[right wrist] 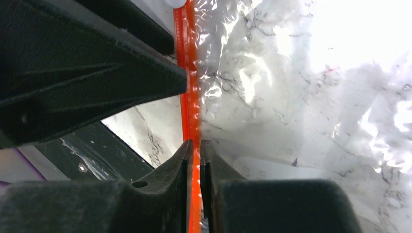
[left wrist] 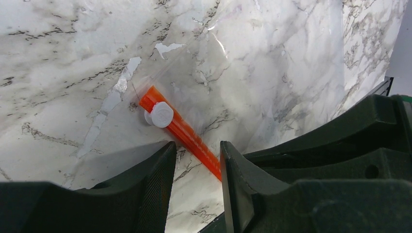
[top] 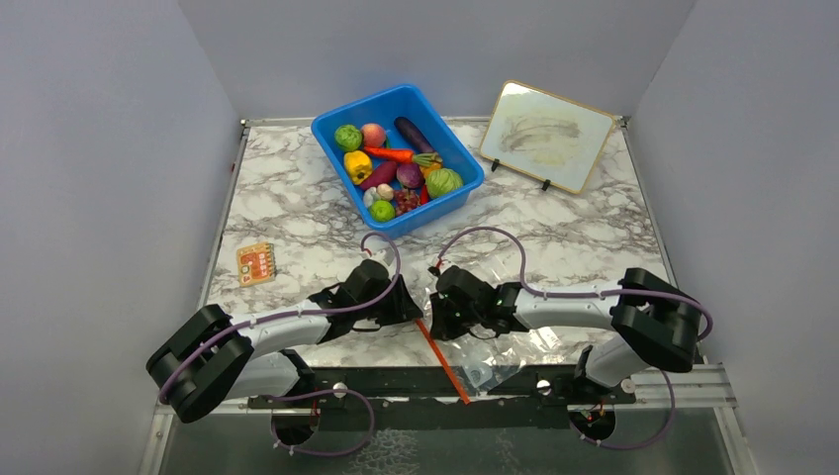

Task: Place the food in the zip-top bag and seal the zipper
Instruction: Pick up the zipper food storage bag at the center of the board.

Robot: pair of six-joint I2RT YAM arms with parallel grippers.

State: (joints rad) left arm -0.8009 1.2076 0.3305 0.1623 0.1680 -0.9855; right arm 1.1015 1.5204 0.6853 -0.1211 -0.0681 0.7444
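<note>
The clear zip-top bag [top: 534,346] lies flat near the table's front edge, and no food shows inside it. Its red-orange zipper [top: 445,361] runs along the left side. My right gripper [right wrist: 196,143] is shut on the zipper [right wrist: 188,109]. My left gripper [left wrist: 198,145] is open and straddles the zipper [left wrist: 187,136] just below its white slider [left wrist: 160,115]. In the top view the left gripper [top: 406,312] and the right gripper [top: 440,317] are close together. The food sits in the blue bin [top: 331,148]: cabbage [top: 347,137], yellow pepper [top: 357,166], carrot [top: 391,154], eggplant [top: 413,134].
A framed whiteboard [top: 546,136] leans at the back right. A small orange card [top: 256,263] lies at the left. A black rail [top: 396,381] runs along the front edge under the bag's corner. The left gripper's body [right wrist: 87,73] shows close by in the right wrist view.
</note>
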